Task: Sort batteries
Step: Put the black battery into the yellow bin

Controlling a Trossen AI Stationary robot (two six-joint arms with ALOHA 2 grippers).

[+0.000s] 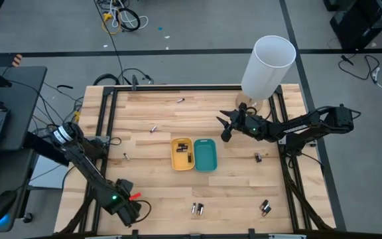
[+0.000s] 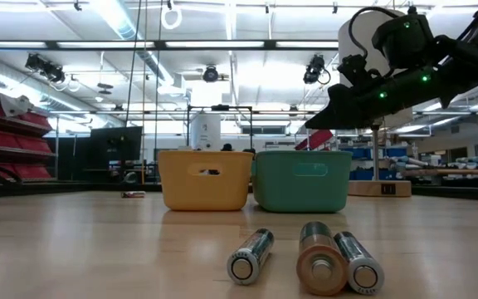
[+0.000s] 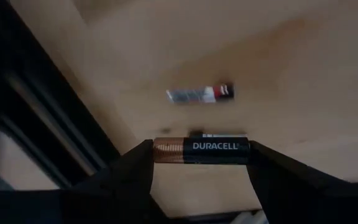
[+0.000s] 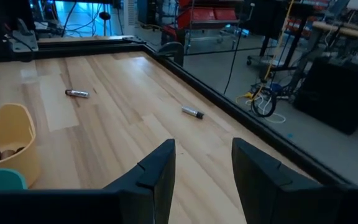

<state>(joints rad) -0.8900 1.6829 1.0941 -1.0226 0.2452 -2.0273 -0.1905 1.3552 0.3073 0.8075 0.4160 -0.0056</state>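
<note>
My left gripper (image 1: 130, 211) is by the table's near left corner, shut on a black-and-copper battery (image 3: 201, 151). A silver battery with a red end (image 3: 201, 94) lies on the wood beyond it. My right gripper (image 1: 225, 126) is open and holds nothing; it hovers right of centre, on the far side of the teal tray (image 1: 205, 154), and is raised above it in the low view (image 2: 338, 112). The yellow tray (image 1: 182, 153) holds a few batteries (image 1: 183, 147). Loose batteries lie about the table (image 1: 197, 209), (image 1: 265, 207), (image 1: 258, 157), (image 1: 154, 128), (image 1: 181, 100). My left gripper pinches the battery lengthwise between its two fingers, one finger (image 3: 135, 168) on the copper end (image 3: 161, 151) and the other on the black end (image 3: 241, 149). The battery lies across the gap at the fingertips, level and above the table.
A tall white cylinder (image 1: 267, 63) stands at the far right corner, just behind my right arm. A black frame rail (image 1: 108, 119) runs along the table's edges. Three batteries lie close to the near edge (image 2: 320, 257). Bare wood lies left of the trays.
</note>
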